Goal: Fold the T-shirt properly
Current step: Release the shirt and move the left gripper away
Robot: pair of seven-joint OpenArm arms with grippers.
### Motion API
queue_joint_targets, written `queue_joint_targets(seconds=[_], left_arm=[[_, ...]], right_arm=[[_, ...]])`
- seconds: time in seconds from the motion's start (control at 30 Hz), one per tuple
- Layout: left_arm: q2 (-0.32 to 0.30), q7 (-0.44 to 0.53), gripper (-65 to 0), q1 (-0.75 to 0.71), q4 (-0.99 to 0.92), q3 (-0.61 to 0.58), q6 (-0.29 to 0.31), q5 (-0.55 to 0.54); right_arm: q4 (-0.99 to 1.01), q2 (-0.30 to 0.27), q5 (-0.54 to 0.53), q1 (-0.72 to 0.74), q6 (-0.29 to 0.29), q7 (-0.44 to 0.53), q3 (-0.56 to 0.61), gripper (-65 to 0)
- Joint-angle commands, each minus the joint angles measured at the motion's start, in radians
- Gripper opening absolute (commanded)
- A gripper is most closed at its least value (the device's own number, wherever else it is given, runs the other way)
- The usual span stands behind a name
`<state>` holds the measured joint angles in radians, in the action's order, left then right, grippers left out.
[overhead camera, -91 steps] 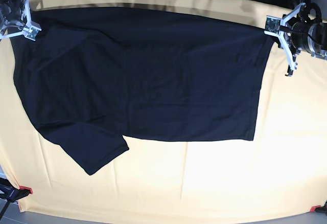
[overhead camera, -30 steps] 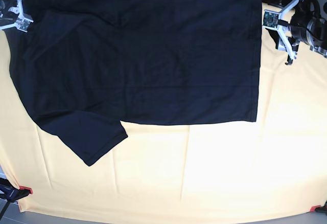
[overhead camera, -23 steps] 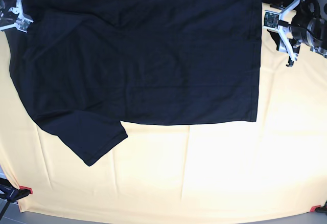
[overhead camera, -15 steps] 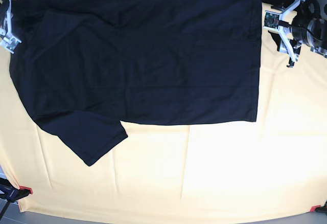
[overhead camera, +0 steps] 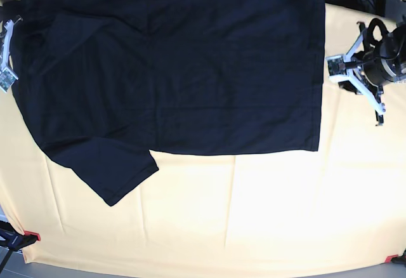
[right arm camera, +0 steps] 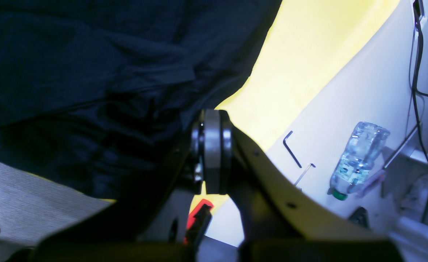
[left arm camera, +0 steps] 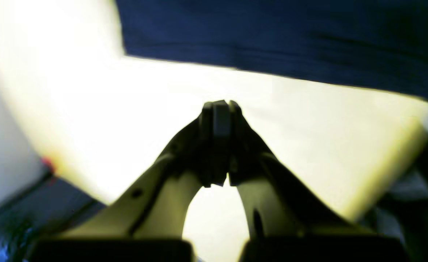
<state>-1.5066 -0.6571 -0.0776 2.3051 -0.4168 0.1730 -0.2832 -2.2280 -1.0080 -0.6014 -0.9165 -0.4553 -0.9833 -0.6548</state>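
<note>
Base view, overhead: large black short-sleeved cloth T-shirt (overhead camera: 177, 68) lies flat on the yellow cloth-covered tabletop (overhead camera: 254, 214), filling the upper half from about 9 o'clock across to 2 o'clock. One sleeve juts out toward 7 o'clock; the straight hem edge runs down the side at 3 o'clock. Fabric reaches the far edge of the cover at 12 o'clock.

Right gripper (overhead camera: 6, 52), white-framed, sits at the 9 o'clock edge, just beside the shirt's shoulder side; whether it touches the fabric cannot be told from this view. Red clamp (overhead camera: 30, 235) holds the cover's corner at 7 o'clock. Left gripper (overhead camera: 355, 81) sits at 3 o'clock, over bare yellow cover, apart from the hem.

Left wrist view: left gripper (left arm camera: 217, 140) shows dark jaws pressed together, nothing between them. Bright yellow cover lies under them; the T-shirt (left arm camera: 279, 32) edge crosses the frame at 12 o'clock, clear of the jaws. View is blurred.

Right wrist view: T-shirt (right arm camera: 90, 72) lies rumpled, filling the frame from 9 to 12 o'clock. Right gripper (right arm camera: 212, 156) has its jaws closed flat against each other, with no cloth seen pinched; the shirt lies just beside the tips at 10 o'clock. Beyond the yellow cover, on a white surface toward 3 o'clock, lie a black hex key (right arm camera: 292, 149) and a clear plastic water bottle (right arm camera: 357, 158) with a green cap.
</note>
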Motion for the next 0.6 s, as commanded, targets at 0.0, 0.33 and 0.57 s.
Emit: queue_joint_targets(seconds=[0.0, 0.33, 0.57], left_arm=[[-0.009, 0.007, -65.0, 0.009, 0.000, 0.012, -0.047, 0.026], [0.291, 0.014, -65.0, 0.140, -0.366, 0.040, -0.306, 0.117], [0.619, 0.085, -65.0, 0.261, -0.685, 0.311, -0.287, -0.176]], right_arm=[[-0.008, -0.017, 0.018, 0.003, 0.006, 0.008, -0.013, -65.0], [0.051, -0.016, 0.033, 0.003, 0.037, 0.012, -0.013, -65.0], [0.051, 0.028, 0.031, 0.003, 0.037, 0.023, -0.013, -65.0]])
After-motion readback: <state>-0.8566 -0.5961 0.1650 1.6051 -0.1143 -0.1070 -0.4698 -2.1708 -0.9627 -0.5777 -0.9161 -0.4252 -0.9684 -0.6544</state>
